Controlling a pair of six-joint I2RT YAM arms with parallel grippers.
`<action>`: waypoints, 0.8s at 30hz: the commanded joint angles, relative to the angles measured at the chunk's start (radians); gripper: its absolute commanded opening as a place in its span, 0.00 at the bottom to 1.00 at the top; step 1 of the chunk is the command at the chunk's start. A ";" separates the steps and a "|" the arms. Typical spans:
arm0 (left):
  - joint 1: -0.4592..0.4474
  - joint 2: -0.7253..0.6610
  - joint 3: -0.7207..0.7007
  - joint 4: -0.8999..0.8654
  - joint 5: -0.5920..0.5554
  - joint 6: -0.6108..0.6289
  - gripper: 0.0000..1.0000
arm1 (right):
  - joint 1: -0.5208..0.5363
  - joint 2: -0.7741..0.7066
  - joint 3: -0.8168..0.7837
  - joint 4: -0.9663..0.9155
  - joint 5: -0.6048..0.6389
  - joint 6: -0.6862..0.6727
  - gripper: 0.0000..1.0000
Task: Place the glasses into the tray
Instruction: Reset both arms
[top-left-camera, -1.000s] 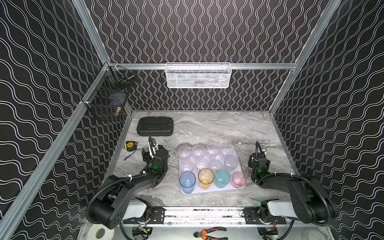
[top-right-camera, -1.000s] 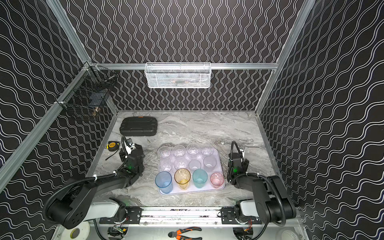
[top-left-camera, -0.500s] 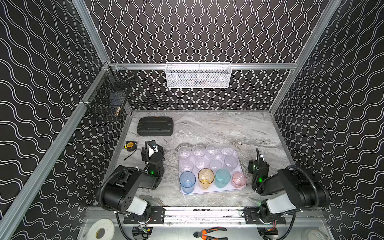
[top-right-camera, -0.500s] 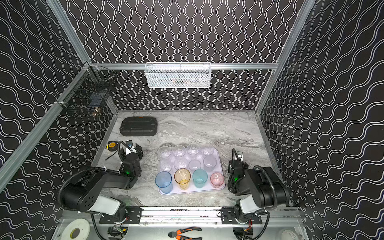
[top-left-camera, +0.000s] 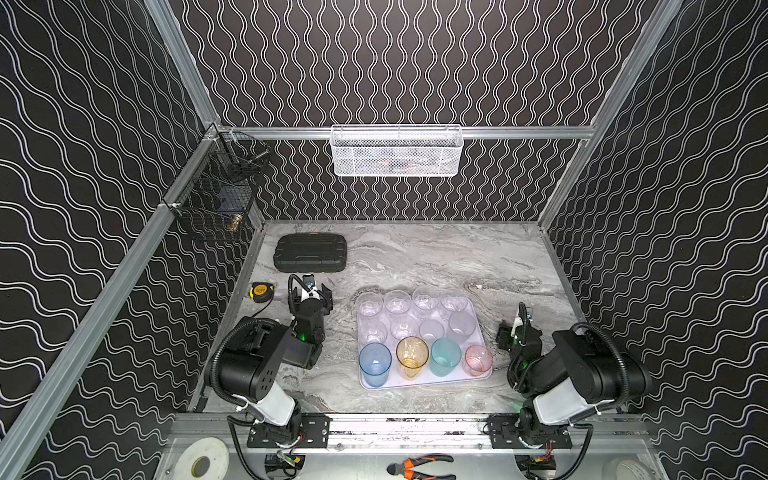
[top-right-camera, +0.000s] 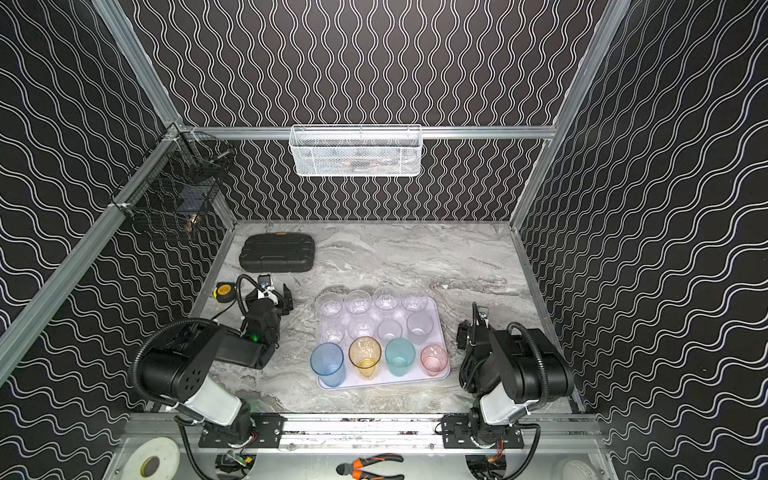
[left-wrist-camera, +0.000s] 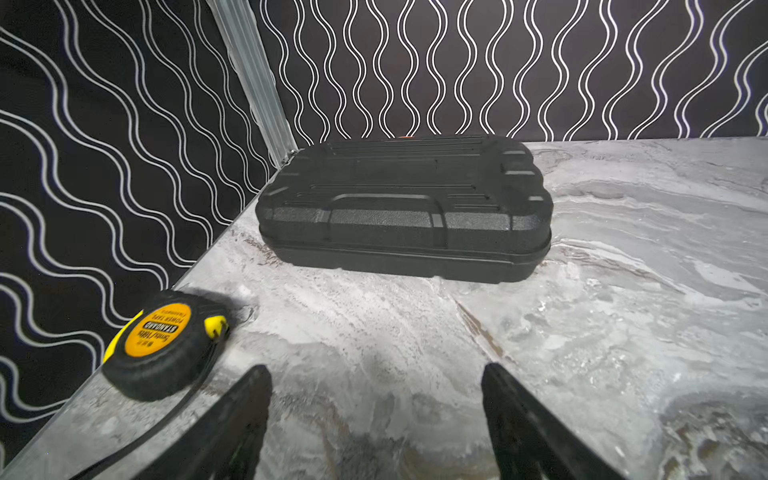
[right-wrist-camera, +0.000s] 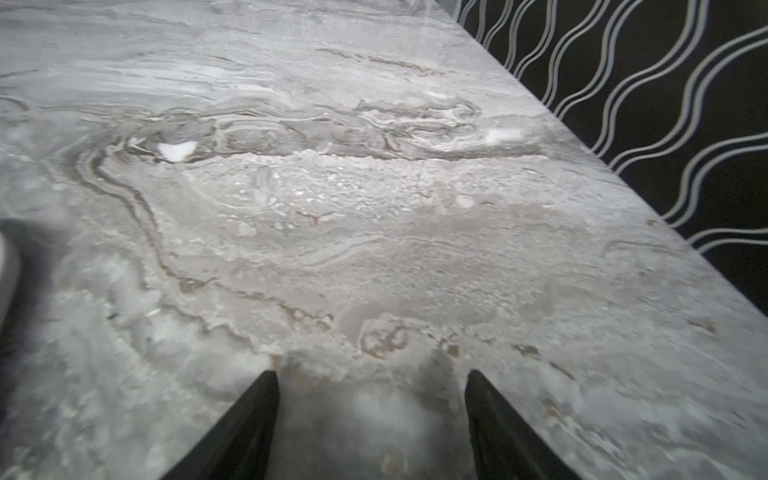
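The pale lilac tray (top-left-camera: 419, 384) (top-right-camera: 382, 383) lies on the marble table in both top views. All the glasses in view stand upright in it. The front row holds a blue glass (top-left-camera: 375, 365), an amber one (top-left-camera: 412, 356), a teal one (top-left-camera: 445, 356) and a pink one (top-left-camera: 478, 360). Behind them stand several clear glasses (top-left-camera: 397, 301) and a frosted one (top-left-camera: 462, 326). My left gripper (top-left-camera: 312, 293) (left-wrist-camera: 374, 370) hangs open left of the tray, with only bare table between its fingers. My right gripper (top-left-camera: 515, 328) (right-wrist-camera: 372, 374) is open right of the tray and holds nothing.
A black ribbed case (top-left-camera: 310, 252) (left-wrist-camera: 403, 212) lies at the back left, just ahead of my left gripper. A yellow tape measure (top-left-camera: 261, 291) (left-wrist-camera: 164, 336) sits by the left wall. A white wire basket (top-left-camera: 397, 151) hangs on the back wall. Pliers (top-left-camera: 419, 467) lie before the front rail.
Both arms have folded back toward the front rail, elbows raised. The right gripper has hardly moved beside the tray's right side. The glasses and tray have not moved.
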 joint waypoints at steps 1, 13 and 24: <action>0.026 0.009 -0.002 0.020 0.109 -0.027 0.88 | -0.001 0.034 0.007 0.034 -0.095 -0.018 0.78; 0.060 0.050 -0.050 0.154 0.137 -0.035 0.99 | -0.007 0.053 -0.029 0.137 -0.089 -0.027 0.99; 0.019 0.050 -0.052 0.152 0.094 -0.011 0.99 | -0.007 0.059 -0.037 0.164 -0.091 -0.035 0.99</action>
